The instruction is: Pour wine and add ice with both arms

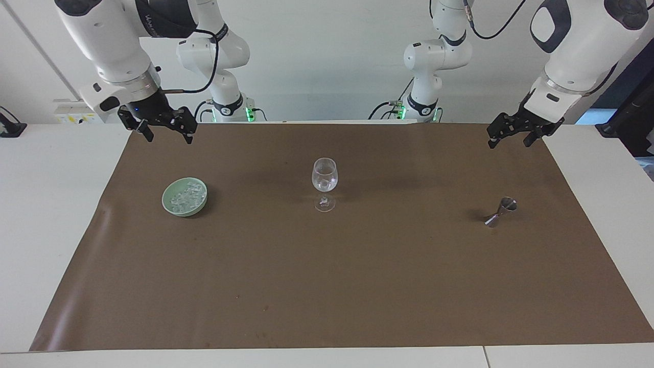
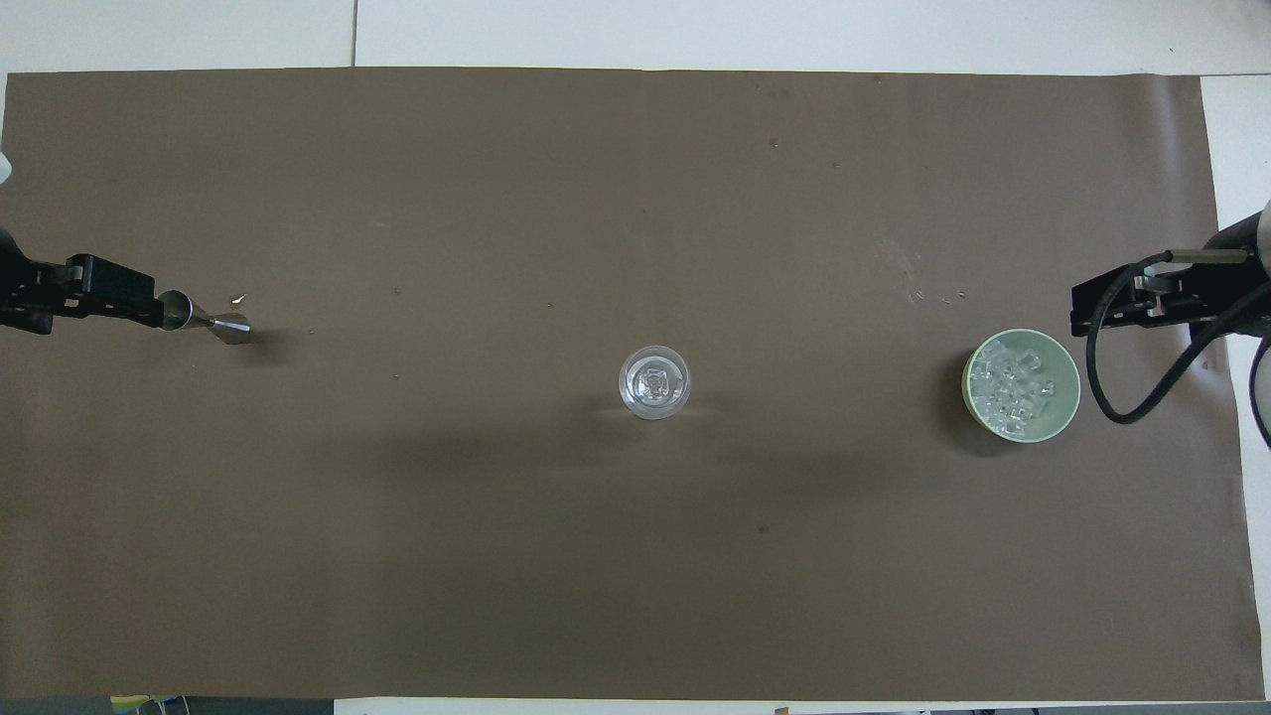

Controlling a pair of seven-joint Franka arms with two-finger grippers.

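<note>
A clear wine glass [image 1: 324, 176] [image 2: 654, 382] stands upright at the middle of the brown mat [image 1: 327, 286]. A glassy ice piece shows in its bowl; the wine is too clear to tell apart there. More ice [image 1: 186, 196] [image 2: 1018, 389] is heaped in a pale green bowl [image 1: 171, 205] [image 2: 971, 367] toward the right arm's end. My right gripper [image 1: 169, 138] [image 2: 1080, 316] hangs open and empty above the mat's edge at that end, apart from the bowl. My left gripper [image 1: 508, 143] [image 2: 149, 306] waits open and raised over the mat at the left arm's end.
A small metal jigger [image 1: 500, 211] [image 2: 204, 316] stands upright on the mat at the left arm's end, below the left gripper in height and untouched. White table [image 1: 46, 214] borders the mat at each end.
</note>
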